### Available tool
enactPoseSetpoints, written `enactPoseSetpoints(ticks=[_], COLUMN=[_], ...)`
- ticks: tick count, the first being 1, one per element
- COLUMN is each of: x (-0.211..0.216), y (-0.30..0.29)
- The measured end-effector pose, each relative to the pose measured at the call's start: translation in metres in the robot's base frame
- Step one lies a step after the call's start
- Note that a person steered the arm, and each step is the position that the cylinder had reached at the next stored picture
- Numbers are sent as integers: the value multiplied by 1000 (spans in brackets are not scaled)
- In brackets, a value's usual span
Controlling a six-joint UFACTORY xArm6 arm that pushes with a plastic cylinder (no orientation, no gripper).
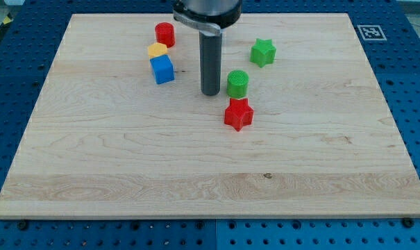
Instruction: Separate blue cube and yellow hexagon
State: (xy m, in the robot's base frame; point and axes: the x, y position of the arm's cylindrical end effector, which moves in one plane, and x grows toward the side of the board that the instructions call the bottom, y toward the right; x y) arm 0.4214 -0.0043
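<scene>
The blue cube [162, 69] sits on the wooden board at the upper left of centre. The yellow hexagon [157, 50] lies just above it, touching its top edge. My tip [210, 92] rests on the board to the right of the blue cube, a cube-width or more away from it. The tip stands just left of the green cylinder [238, 83].
A red cylinder [165, 33] stands just above the yellow hexagon. A red star [238, 114] lies below the green cylinder. A green star [263, 52] lies at the upper right of centre. The wooden board [91, 173] sits on a blue perforated table.
</scene>
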Motion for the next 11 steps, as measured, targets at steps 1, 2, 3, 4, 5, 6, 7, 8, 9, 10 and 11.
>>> enactPoseSetpoints(ticks=[1,2,3,4,5,6,7,8,9,10,11], x=[29,37,37,37,23,-8,-21,-26,-26,-26,-26], y=[-9,-36,-70,-104,-120,-121,-121,-115,-98,-82,-75])
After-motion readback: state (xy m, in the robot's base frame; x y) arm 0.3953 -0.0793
